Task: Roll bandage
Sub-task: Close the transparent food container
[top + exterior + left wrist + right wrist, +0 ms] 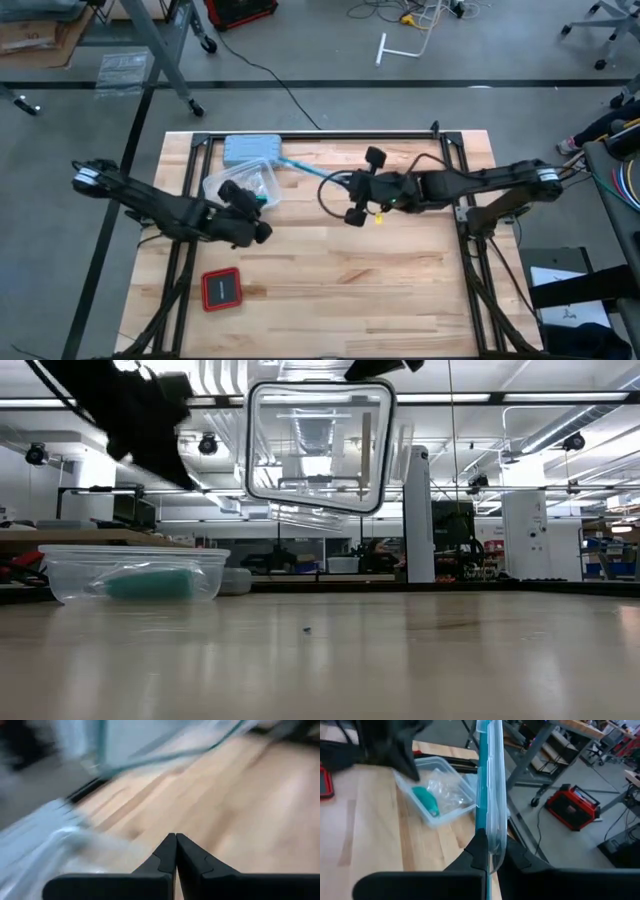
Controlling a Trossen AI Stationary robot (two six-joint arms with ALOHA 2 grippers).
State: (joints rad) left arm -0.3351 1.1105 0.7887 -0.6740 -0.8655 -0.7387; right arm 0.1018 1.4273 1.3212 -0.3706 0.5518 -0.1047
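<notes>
High view shows the bandage (266,199) as a small teal roll lying inside a clear plastic box (215,186), just beside the left pincer (262,229). From low down, the bandage (150,582) rests at the bottom of the box (60,575), and nothing is touching it. The left pincer (176,840) hangs just over the box with its two fingers pressed tight together, holding nothing. The right pincer (490,851) is up in the air, well apart from the box, and it is clamped on the edge of the clear lid (489,780). The lid (318,445) hangs high above the wooden surface (350,270). A grey-blue case (250,149) sits on the far side of the box, and a red square thing (221,288) lies closer to the front edge. I think the rolling is done, since the bandage is already a roll in the box. What looks left is putting the lid on.
</notes>
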